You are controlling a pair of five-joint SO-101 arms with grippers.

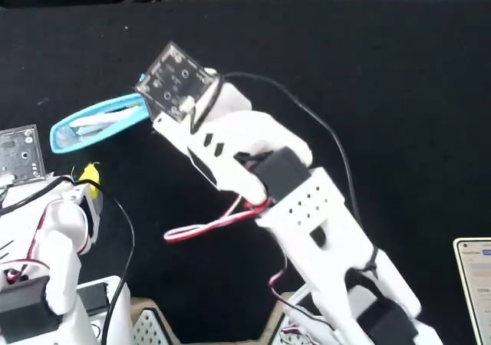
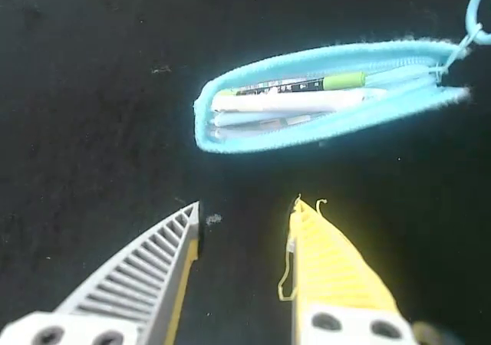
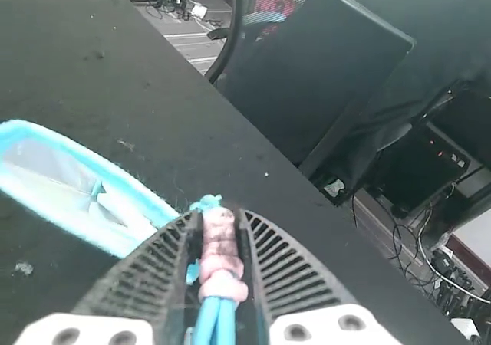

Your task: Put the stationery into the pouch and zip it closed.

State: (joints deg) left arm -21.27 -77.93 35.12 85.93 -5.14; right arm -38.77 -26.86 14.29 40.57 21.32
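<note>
Pinching pouch cord between right fingers

Bright, even light glares off the white arm, while the black table soaks it up, matte.

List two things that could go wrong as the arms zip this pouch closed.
1. The left gripper hangs open, apart from the pouch, so the right gripper, shut on the blue pull loop, may drag the whole pouch.
2. The green-capped pen lies by the zip line and might snag.
</note>
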